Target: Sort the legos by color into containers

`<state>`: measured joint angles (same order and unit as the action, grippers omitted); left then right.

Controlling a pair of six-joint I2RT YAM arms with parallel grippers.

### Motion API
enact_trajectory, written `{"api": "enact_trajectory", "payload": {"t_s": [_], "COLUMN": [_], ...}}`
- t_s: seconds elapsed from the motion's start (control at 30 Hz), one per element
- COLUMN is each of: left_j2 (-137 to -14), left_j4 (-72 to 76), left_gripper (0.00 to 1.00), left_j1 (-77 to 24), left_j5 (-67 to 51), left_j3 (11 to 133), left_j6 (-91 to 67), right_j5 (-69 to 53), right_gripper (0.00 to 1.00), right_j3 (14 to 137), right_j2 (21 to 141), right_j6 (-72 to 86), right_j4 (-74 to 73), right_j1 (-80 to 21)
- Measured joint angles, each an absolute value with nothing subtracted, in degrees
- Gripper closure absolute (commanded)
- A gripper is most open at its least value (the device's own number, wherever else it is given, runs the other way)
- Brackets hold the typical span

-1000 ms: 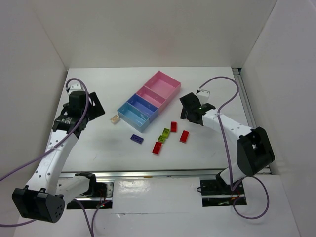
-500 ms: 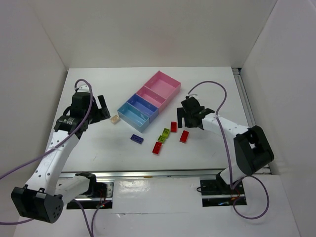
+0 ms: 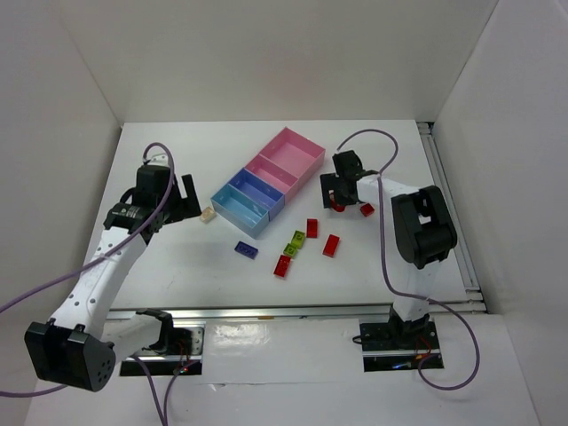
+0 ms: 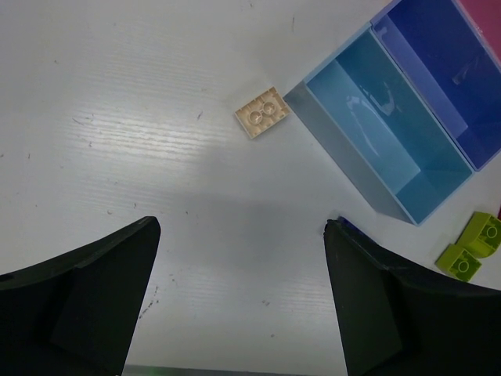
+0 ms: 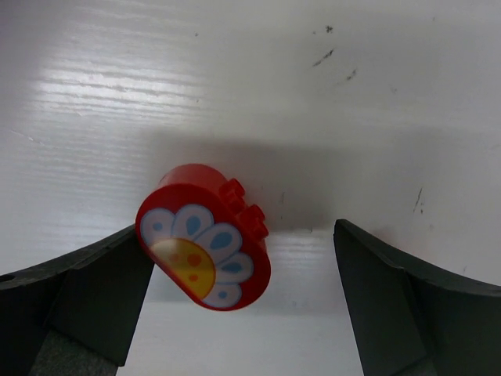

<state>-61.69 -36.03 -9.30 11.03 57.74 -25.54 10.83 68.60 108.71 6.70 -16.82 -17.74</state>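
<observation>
The table (image 3: 177, 266) is wide, so neither arm lacks room. The care lies at the containers (image 3: 271, 216), whose joined row runs from two blue trays at 7 o'clock to two pink at 1 o'clock. The left gripper (image 4: 241, 225) hangs spread, holding nothing, with the tan lego (image 4: 262, 114) at 12 o'clock ahead of its gap and just beside the corner of the end light blue tray (image 4: 356, 168). It should probably advance, then descend with one finger kept off that wall. The right gripper (image 5: 241, 232) is also spread, straddling a round red piece (image 5: 203, 247) printed with a flower, which sits tilted toward 9 o'clock of the gap. Centring before closing seems wise, since a rounded body may roll or squirt out. Both grippers' bodies are cut off in the wrist views, and the left is well above the table, the right just over it. Whether the red piece touches the nearer finger is unclear. From above, the right gripper largely covers it. The purple lego (image 3: 247, 249) shows only as a sliver in the left wrist view.
</observation>
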Motion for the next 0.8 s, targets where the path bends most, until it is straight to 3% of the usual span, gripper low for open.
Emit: {"api": "enact_trajectory", "payload": {"t_s": [0.2, 0.53, 0.63, 0.8], "left_j2": [-62.13, -63.16, -63.07, -63.44], "left_j4": [-35.99, -36.01, -35.99, -36.29], "left_gripper": [0.03, 0.0, 0.03, 0.03], "left_j1": [-9.58, -9.8, -10.13, -10.31], "left_j5": [10.66, 10.22, 9.78, 9.72], "left_j3": [57.76, 57.76, 57.76, 57.76], "left_j6": [-25.56, -25.63, -25.74, -25.74], "right_j5": [8.01, 8.4, 10.63, 12.91], "right_gripper": [0.26, 0.46, 0.6, 0.57], "right_j3": [69.01, 68.99, 68.99, 70.78], "right_j2": [109.23, 108.38, 105.67, 99.94], "right_j6": [6.15, 8.86, 10.46, 12.64], "right_j4": [-15.09, -14.2, -14.66, -15.09], "right_j1": [-16.64, -16.93, -17.52, -19.35]}}
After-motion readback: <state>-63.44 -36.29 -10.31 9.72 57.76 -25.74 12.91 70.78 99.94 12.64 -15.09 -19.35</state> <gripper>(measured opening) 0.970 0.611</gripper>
